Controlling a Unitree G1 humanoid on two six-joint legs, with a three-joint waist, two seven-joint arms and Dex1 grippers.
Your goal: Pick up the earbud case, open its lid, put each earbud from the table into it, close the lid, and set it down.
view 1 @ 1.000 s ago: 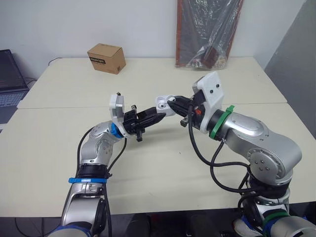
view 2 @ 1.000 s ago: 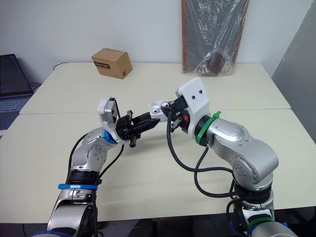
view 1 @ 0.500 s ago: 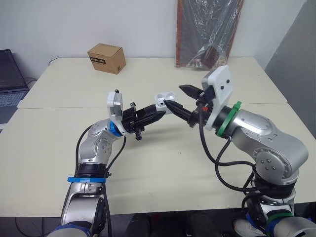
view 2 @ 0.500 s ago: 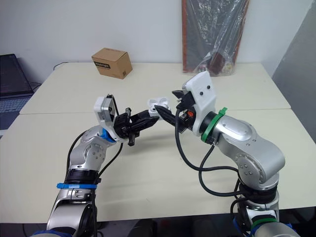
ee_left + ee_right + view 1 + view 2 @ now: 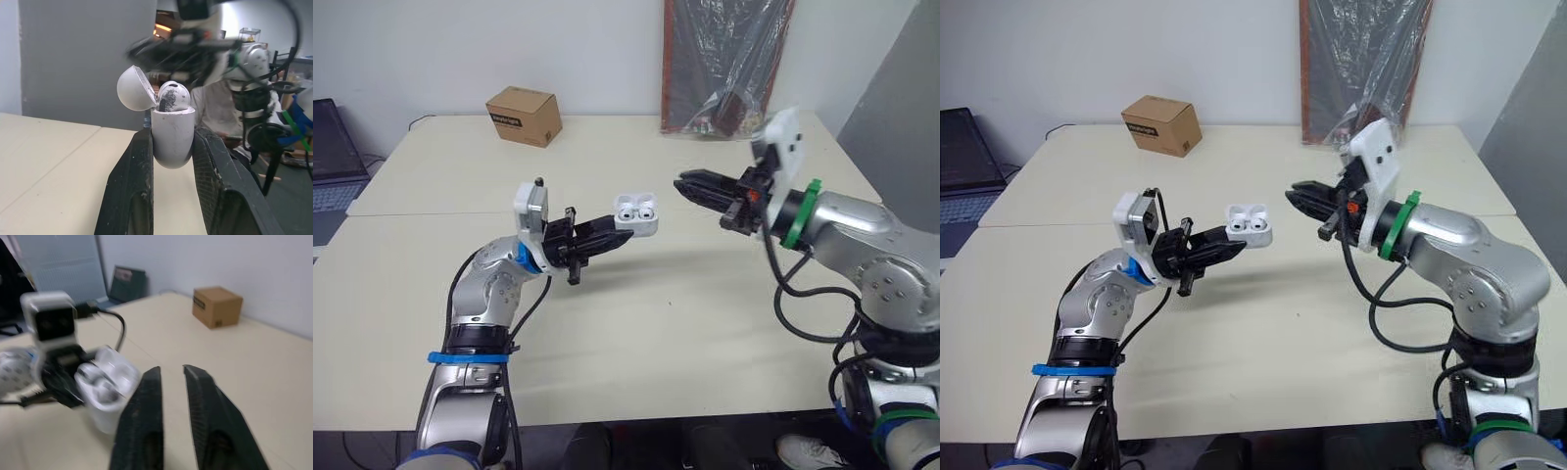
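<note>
From my left wrist, the second earbud is hidden behind the nearer one, and my right arm beyond is a blur. My left fingers point(image 5: 133, 193) are clamped on the body of the earbud case point(image 5: 636, 212). I hold it in the air above the bench point(image 5: 607, 323), lid flipped open, with two earbuds point(image 5: 626, 207) seated inside. My right fingers point(image 5: 143, 426) are narrowly parted and empty, pointing at the case but apart from it.
</note>
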